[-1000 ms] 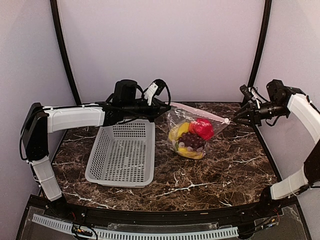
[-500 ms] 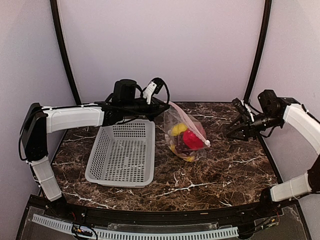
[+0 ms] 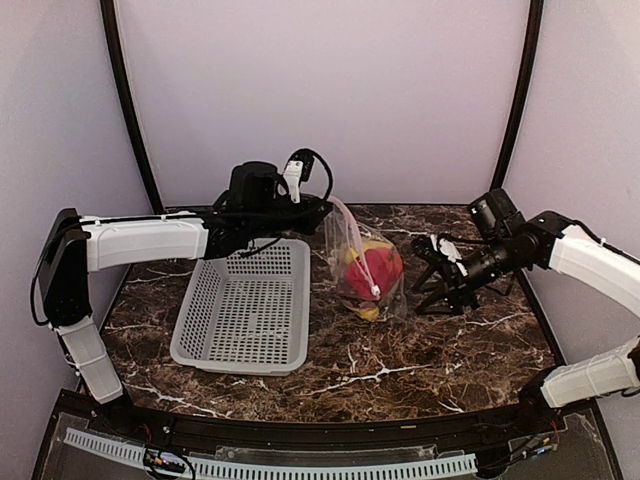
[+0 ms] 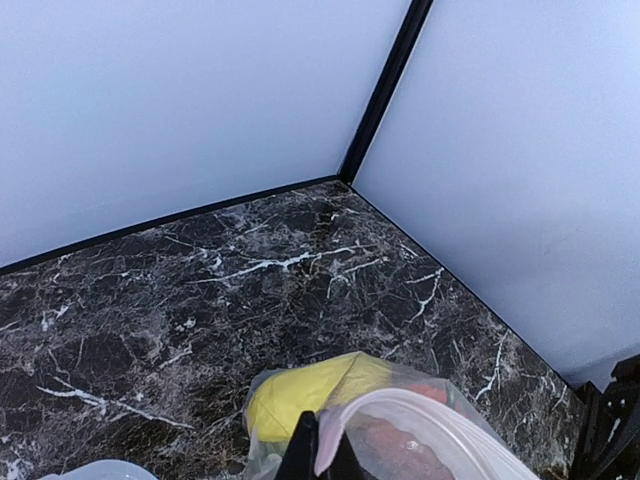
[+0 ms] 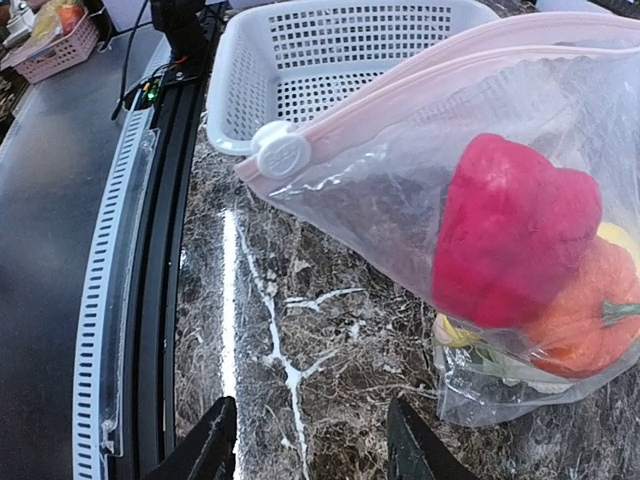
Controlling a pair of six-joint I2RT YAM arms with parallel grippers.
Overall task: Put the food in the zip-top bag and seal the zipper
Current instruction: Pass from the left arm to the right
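The zip-top bag (image 3: 365,270) hangs from its top corner and rests on the table, with the food inside. A red pepper (image 5: 510,230), an orange fruit (image 5: 590,325) and a yellow piece (image 4: 310,400) show through the plastic. The other pieces are hidden. The pinkish zipper (image 3: 357,245) slopes down to its white slider (image 5: 283,150). My left gripper (image 3: 322,212) is shut on the bag's upper zipper corner; it also shows in the left wrist view (image 4: 320,455). My right gripper (image 3: 426,278) is open and empty, just right of the bag, well above the table (image 5: 310,450).
A white perforated basket (image 3: 250,300) stands empty left of the bag, under my left arm. The enclosure's walls and black corner post (image 4: 385,90) close in behind. The table's black front rail (image 5: 160,250) shows in the right wrist view.
My right gripper has let go of the zipper end, opened, and moved down and left toward the bag. The bag's free end has dropped, so it hangs from my left gripper.
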